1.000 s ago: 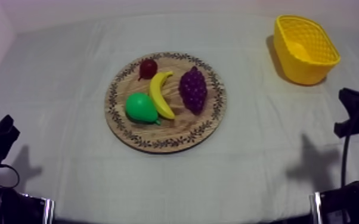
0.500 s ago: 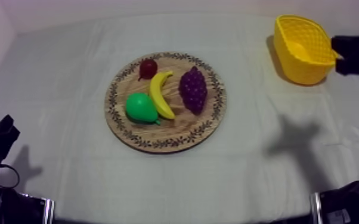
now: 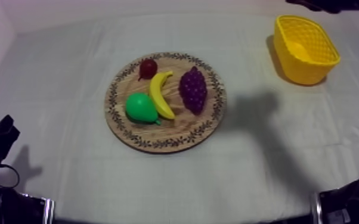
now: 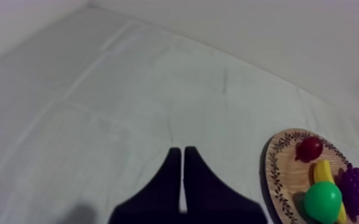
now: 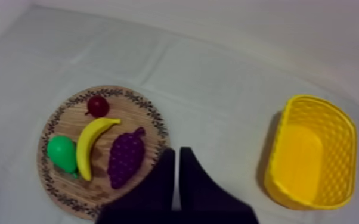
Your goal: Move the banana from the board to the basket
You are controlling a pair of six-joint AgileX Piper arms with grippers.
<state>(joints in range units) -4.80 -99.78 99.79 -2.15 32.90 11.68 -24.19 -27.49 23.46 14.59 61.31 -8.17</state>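
Our top camera looks down at a slant on the whole cloth (image 3: 68, 71), the board (image 3: 182, 126) central. Our left wrist camera sits low and well to the board's left, facing along the cloth. Our right wrist camera looks down from high, sharing board and basket (image 5: 337, 179) with the top view.

The board (image 3: 158, 145) lies mid-worktop (image 3: 68, 71), with the basket (image 3: 332, 57) well apart at the far right. On the board, the banana (image 3: 159, 93) lies between the pear (image 3: 140, 108) at its left and the grapes (image 3: 193, 89) at its right.
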